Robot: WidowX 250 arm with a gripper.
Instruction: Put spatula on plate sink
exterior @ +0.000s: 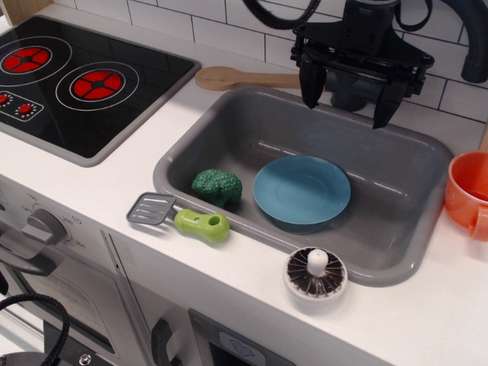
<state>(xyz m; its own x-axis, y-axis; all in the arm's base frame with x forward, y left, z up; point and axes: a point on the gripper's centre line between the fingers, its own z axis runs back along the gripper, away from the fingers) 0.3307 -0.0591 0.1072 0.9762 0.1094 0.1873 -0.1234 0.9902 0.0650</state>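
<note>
The spatula [181, 216], grey slotted head and lime-green handle, lies on the white counter along the front left rim of the sink [427, 156]. The teal-blue plate [302, 191] lies inside the sink, right of centre, with nothing on it. My gripper [347, 103] hangs open and empty above the sink's back edge, well above and behind the plate and far from the spatula.
A green toy broccoli [217, 187] sits in the sink left of the plate. A wooden spoon [244, 78] lies behind the sink. A white toy mushroom with dark gills sits on the front rim. An orange cup [469, 192] stands right. The stove [76, 80] is left.
</note>
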